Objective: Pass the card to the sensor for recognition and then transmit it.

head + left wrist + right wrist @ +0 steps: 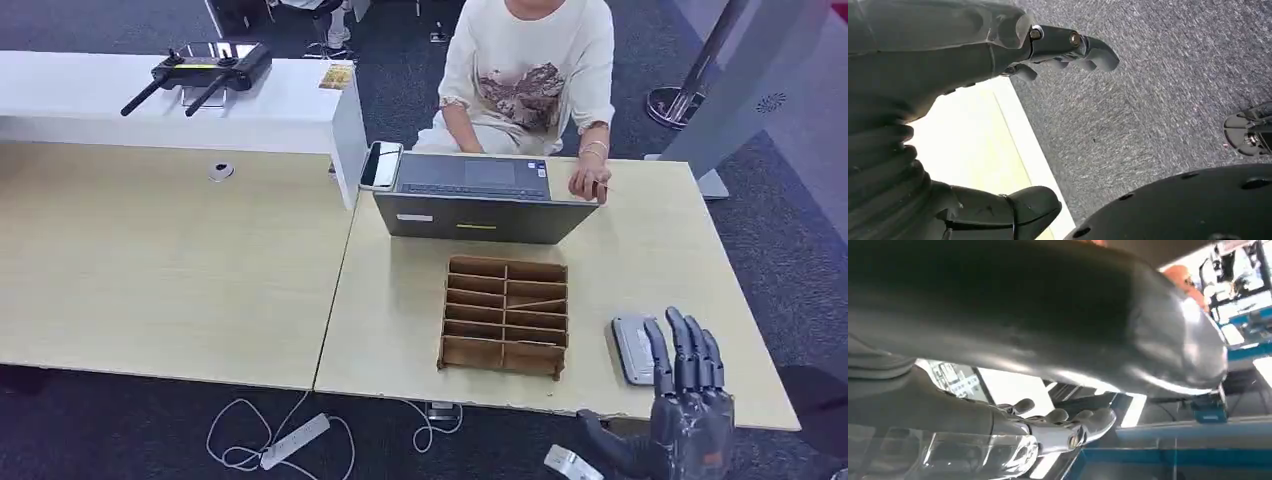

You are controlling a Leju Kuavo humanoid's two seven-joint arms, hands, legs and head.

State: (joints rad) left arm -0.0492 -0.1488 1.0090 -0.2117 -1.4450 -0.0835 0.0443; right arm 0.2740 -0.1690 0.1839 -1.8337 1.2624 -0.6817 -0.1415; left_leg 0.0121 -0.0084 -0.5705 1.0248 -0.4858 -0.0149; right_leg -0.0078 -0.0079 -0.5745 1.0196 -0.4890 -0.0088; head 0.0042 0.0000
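The right hand [688, 395] stands upright with fingers apart, holding nothing, near the grey sensor [633, 348] on the desk [650, 250], while the left hand [998, 60] hangs empty with fingers apart over carpet [1158, 100].

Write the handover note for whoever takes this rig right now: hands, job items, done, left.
Right hand: raised at the table's near right edge, fingers extended, holding nothing visible.
Left hand: hanging beside the table edge, over carpet, empty.
Grey sensor: flat on the table, just beyond the right hand.
Wooden card rack: mid-table; no card clearly visible.
Done: nothing evident.
Left: get card, present to sensor, pass it on.
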